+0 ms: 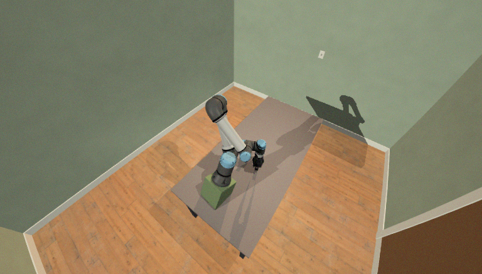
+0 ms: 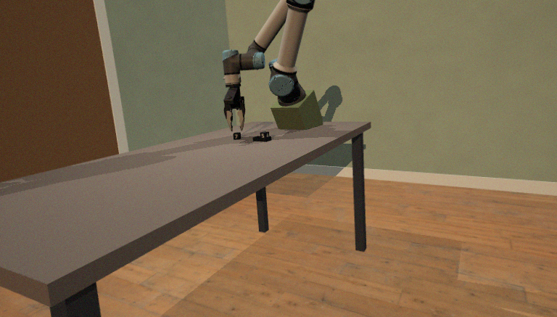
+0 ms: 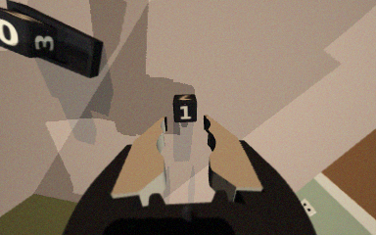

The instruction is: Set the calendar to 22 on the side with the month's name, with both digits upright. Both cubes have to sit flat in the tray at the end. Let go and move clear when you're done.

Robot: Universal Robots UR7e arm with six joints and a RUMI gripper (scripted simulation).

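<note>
table bears cube, tray

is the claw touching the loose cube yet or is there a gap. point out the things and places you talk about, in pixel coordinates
Apart: the exterior view shows the claw [image 2: 236, 128] [image 3: 185, 117] with its tips above the cube [image 2: 236, 136] [image 3: 185, 109].

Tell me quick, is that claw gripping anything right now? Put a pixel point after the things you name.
Gripper [image 1: 256, 168] [image 2: 236, 129] [image 3: 185, 117]: open, holding nothing; the loose cube [image 2: 236, 136] [image 3: 185, 109] sits just beyond its fingertips.
</note>
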